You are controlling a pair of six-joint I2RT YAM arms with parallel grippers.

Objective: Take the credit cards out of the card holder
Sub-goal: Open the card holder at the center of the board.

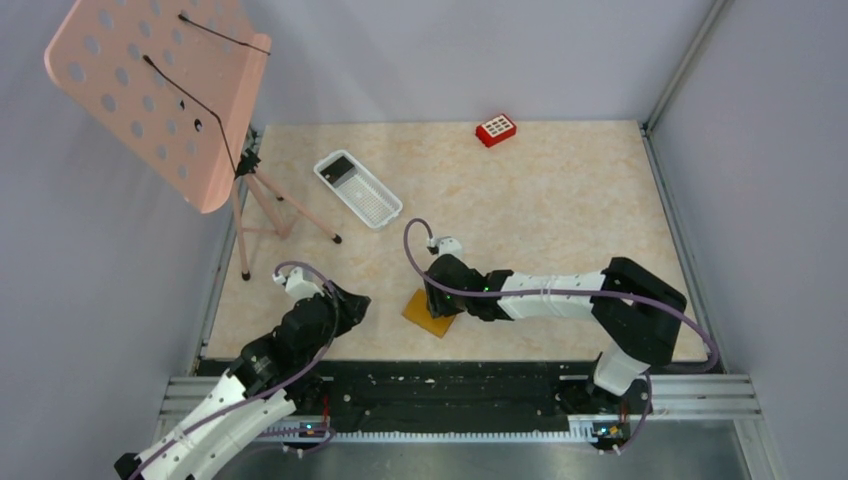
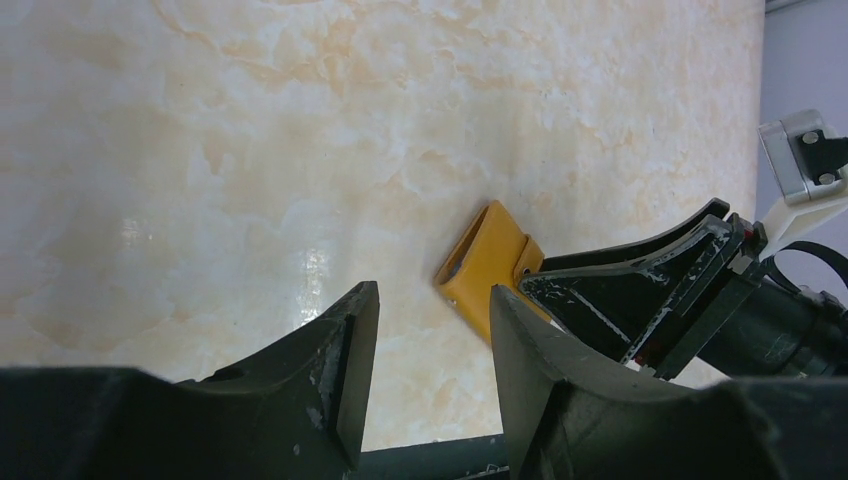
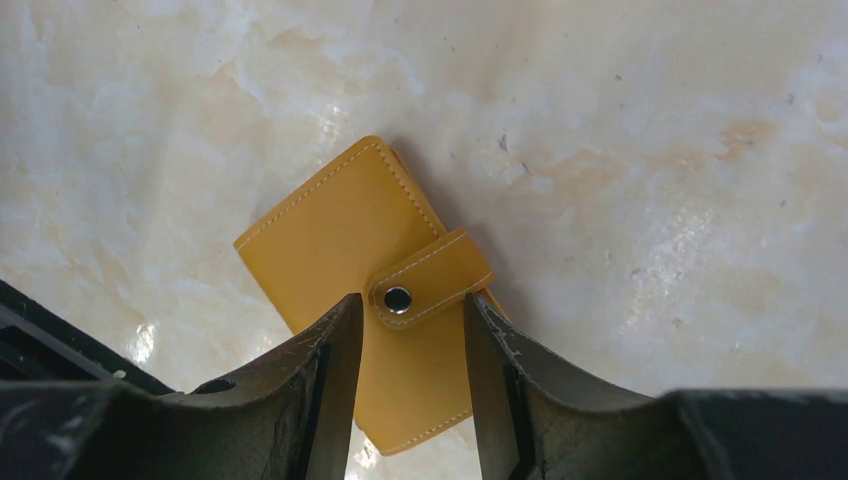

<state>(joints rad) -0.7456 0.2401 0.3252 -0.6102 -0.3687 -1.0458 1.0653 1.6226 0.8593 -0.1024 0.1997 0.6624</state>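
Card holder [image 1: 432, 314] lying flat and closed on the desk [image 1: 560, 200], close to the near edge, its strap [image 3: 435, 280] fastened by the snap [image 3: 398, 298]. No credit cards show, so they are presumably inside. A dark flat item in the white tray [image 1: 372, 205] is too small to identify.

The right end effector [image 3: 408, 312] hangs just above the holder, partly open and holding nothing, with one finger on each side of the strap. The left end effector [image 2: 432, 300] is open and empty, nearby above the desk and aimed at the holder's edge without touching it.

Likely risks:
- Nothing pins the holder down, so a pull on the strap would probably lift or drag the whole holder instead of popping the snap.
- The strap is thin and smooth, so a shallow pinch may slip off it.
- A sideways push could slide the holder toward the desk's near edge.
- If the left end effector moves in to brace the holder, the two sets of fingers could collide in the tight space.
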